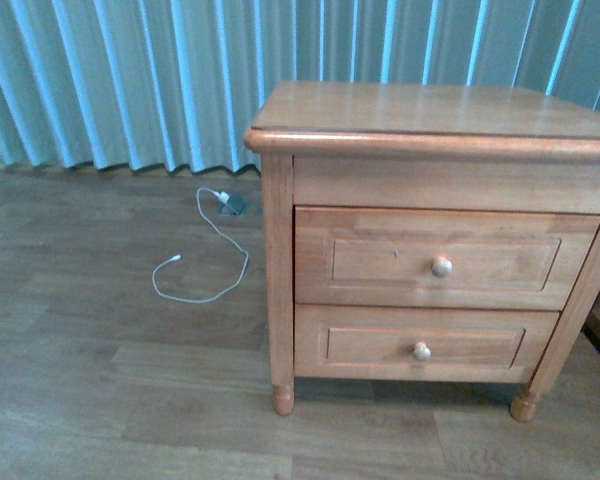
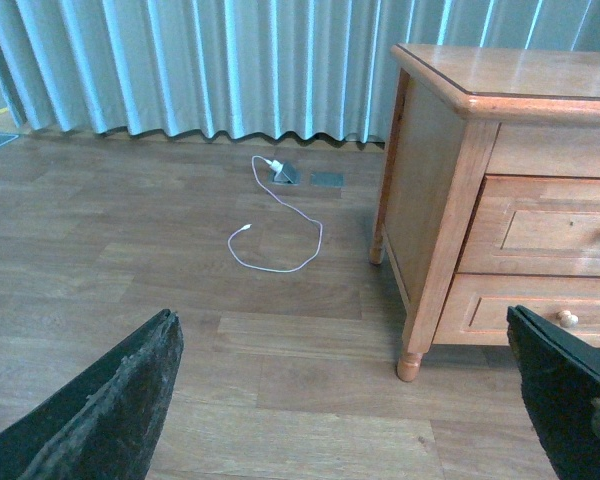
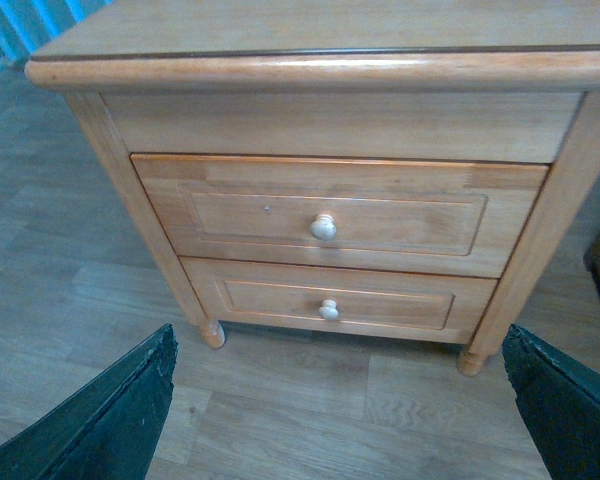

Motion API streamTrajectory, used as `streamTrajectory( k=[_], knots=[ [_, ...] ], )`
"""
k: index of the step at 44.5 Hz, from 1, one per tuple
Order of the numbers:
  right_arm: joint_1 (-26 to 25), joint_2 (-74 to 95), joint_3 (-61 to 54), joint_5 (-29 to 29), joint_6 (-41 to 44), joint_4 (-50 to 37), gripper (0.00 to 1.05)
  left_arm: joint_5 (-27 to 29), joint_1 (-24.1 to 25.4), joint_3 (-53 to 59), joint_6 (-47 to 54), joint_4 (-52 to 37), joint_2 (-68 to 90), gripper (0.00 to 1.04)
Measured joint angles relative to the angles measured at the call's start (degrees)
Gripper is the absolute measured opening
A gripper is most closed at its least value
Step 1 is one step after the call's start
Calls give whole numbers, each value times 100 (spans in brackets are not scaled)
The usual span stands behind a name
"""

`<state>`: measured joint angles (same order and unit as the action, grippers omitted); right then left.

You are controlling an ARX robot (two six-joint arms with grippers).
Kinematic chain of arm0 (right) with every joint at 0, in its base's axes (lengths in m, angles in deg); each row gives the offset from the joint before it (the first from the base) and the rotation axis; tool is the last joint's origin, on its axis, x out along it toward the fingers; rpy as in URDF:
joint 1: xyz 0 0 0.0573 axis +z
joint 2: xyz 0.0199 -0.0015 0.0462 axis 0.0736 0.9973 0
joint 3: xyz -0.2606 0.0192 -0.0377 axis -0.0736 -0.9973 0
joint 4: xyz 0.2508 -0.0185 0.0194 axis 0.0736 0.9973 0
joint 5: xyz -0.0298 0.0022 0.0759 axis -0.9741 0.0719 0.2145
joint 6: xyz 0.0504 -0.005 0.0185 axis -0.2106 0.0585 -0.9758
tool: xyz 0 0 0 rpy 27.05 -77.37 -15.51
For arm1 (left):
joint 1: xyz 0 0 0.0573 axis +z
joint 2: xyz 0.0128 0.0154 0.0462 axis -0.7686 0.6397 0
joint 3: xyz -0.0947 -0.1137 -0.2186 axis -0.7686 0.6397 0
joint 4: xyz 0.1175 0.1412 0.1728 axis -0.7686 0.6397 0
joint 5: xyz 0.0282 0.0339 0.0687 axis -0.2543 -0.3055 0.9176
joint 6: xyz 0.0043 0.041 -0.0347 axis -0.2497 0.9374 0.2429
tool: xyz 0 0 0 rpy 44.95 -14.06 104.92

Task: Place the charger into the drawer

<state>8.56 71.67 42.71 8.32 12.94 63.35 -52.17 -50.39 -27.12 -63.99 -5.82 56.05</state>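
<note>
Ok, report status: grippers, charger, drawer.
Left gripper open, right gripper open, both empty. Upper drawer shut, knob untouched. Charger at the floor outlet; its white cable on the floor.

This looks like a bedroom in a home. A honey-coloured wooden nightstand with 2 knobbed drawers stands on a wood-plank floor. Pale blue-green pleated curtains hang to the floor at 12 o'clock, and a thin white cable lies loose at 10 o'clock.
</note>
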Motion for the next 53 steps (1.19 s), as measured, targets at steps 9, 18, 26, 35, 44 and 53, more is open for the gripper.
streamTrajectory(
  k=[9,18,26,35,44,53],
  knots=[
    [-994,-2524,-962,245,70,1172,96,0,0,0,-2,0,0,99],
    [-911,-2704,-1447,-162,210,13,80,2,0,0,0,0,0,99],
    [-455,-3171,-1814,-549,280,-107,48,2,0,0,0,0,0,99],
    [-455,-3733,-2092,-581,284,186,5,2,0,0,0,0,0,99],
    [-450,-4120,-2225,-584,302,437,2,0,0,0,-2,0,0,99],
    [-450,-4533,-2481,-581,302,551,2,0,0,0,0,0,0,99]
  ],
)
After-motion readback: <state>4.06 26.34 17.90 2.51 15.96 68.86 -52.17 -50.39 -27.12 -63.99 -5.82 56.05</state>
